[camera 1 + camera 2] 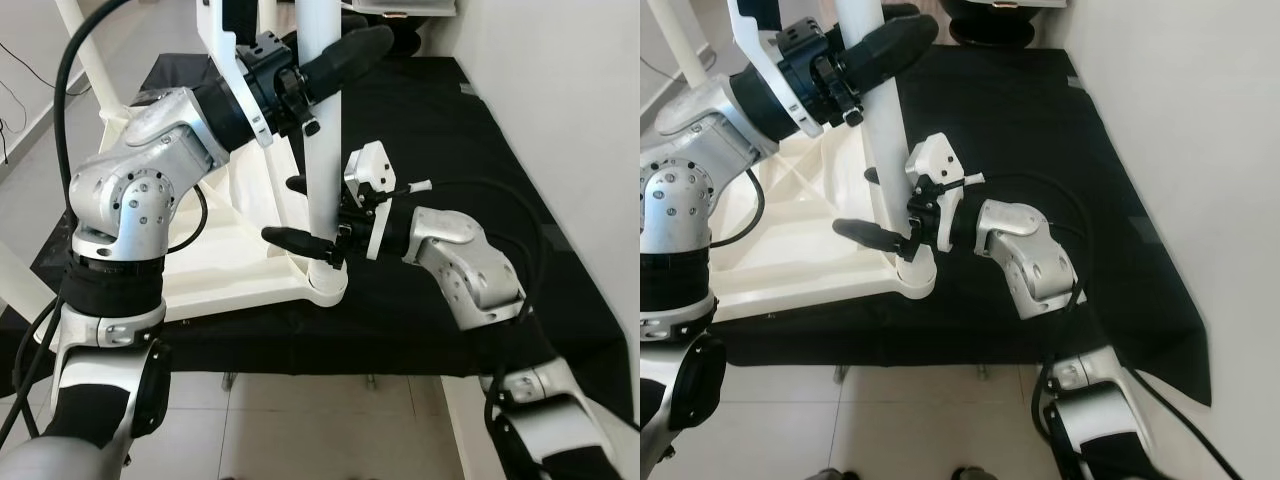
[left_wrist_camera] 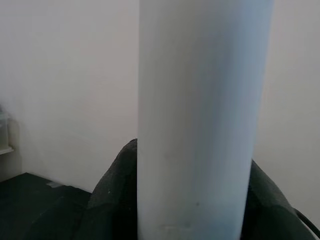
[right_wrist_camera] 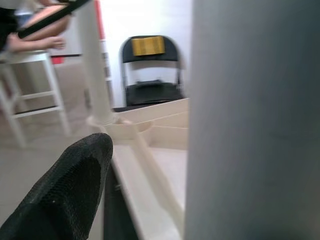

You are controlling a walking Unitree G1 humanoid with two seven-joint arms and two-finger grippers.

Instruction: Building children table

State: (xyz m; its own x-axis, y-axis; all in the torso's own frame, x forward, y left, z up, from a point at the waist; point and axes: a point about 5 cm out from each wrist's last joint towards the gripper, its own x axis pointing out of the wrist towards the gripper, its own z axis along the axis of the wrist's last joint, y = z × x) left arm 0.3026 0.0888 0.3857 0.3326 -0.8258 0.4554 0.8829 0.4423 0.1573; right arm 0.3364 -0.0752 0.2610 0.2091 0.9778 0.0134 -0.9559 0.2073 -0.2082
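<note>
A black cloth [image 1: 470,150] covers the bench beside a pale wall, and on it lies the cream tabletop [image 1: 240,260], underside up, with a white table leg [image 1: 322,150] standing upright in its near corner socket, long axis vertical. The left gripper [image 1: 330,60] is clamped around the leg high up. The right gripper [image 1: 300,212] straddles the leg just above the socket, one finger on each side, spread and not pressing it.
</note>
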